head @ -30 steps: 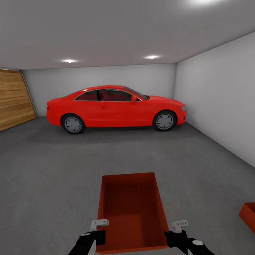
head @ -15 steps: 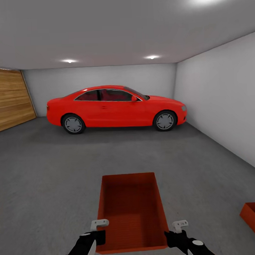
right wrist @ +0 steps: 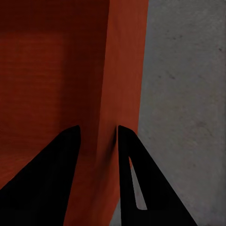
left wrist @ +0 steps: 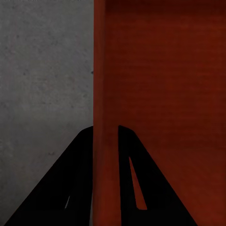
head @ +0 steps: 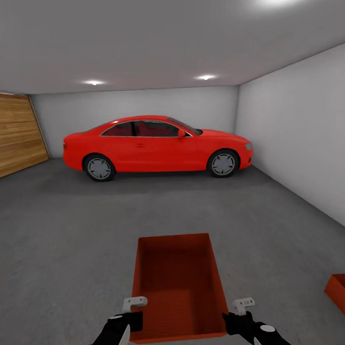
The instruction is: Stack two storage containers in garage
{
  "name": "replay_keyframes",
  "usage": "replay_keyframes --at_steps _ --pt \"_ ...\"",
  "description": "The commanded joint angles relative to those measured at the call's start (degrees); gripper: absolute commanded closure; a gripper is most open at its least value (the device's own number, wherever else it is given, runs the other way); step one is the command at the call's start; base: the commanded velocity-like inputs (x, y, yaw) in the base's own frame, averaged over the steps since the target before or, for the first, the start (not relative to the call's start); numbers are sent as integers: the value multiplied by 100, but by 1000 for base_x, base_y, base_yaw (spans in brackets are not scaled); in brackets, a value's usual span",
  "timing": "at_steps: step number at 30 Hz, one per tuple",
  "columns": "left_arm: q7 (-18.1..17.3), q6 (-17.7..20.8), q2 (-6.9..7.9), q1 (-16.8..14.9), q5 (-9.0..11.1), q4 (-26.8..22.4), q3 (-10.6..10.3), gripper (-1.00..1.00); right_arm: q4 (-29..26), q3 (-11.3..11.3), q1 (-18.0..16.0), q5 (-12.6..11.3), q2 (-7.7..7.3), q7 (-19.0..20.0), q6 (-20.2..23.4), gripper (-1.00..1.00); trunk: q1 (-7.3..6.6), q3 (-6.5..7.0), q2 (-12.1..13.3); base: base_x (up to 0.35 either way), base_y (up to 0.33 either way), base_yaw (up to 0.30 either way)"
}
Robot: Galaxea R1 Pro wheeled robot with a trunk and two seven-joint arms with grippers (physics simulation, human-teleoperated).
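Observation:
An orange-red storage container [head: 177, 285] hangs low in front of me over the dark grey concrete floor [head: 60, 247] of the garage. My left gripper [head: 133, 320] is shut on its left wall [left wrist: 104, 141], one finger on each side. The right gripper [head: 235, 320] is shut on the right wall [right wrist: 110, 141] in the same way. The second orange-red container [head: 344, 295] sits on the floor at the far right, cut off by the frame edge.
A red coupe car [head: 156, 145] is parked across the back of the garage. A wood-panelled door [head: 12, 133] lines the left side and a pale grey wall [head: 301, 136] runs along the right. Open concrete lies between me and the car.

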Motion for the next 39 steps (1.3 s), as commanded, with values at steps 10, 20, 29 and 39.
replay_keyframes --at_steps 10,20,29,39 --pt "30 -149 -31 -9 63 -25 74 100 16 106 2 -58 63 10 -8 100 3 -13 -12 73 0 0" --pt "29 -151 -23 -10 63 -25 74 100 16 106 2 -59 63 11 -8 100 3 -13 -12 243 0 0" --pt "28 -143 -23 -9 63 -25 74 100 16 106 2 -59 63 11 -8 100 3 -13 -12 18 0 0" --pt "28 -149 -27 -10 63 -25 74 100 16 106 2 -59 63 11 -8 100 3 -13 -12 174 0 0"
